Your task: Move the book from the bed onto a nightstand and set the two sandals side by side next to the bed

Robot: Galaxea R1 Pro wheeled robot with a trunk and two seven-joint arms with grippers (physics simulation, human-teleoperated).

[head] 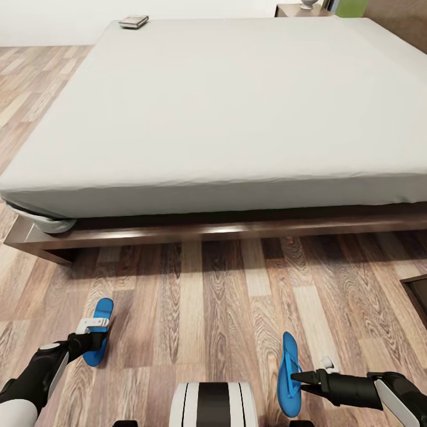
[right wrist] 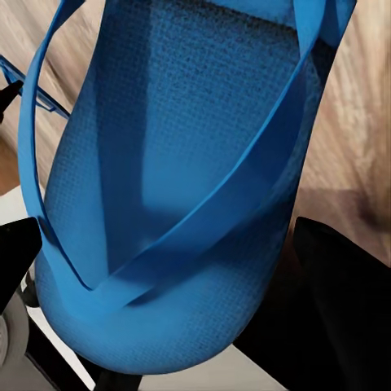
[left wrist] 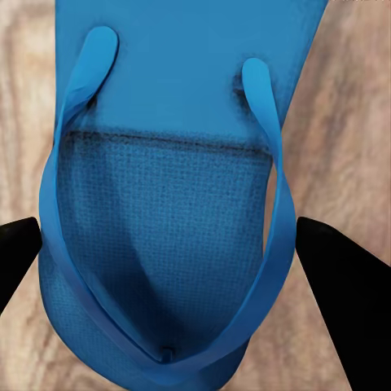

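Right gripper (head: 295,376) clamps tilted right sandal (head: 288,379); left gripper (head: 95,339) holds left sandal (head: 99,332) between its fingers (left wrist: 338,273). Head view adds book (head: 133,22) far-left on bed (head: 225,107).

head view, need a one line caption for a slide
Both grippers, left and right, holding a blue sandal each above the wood floor before the bed.
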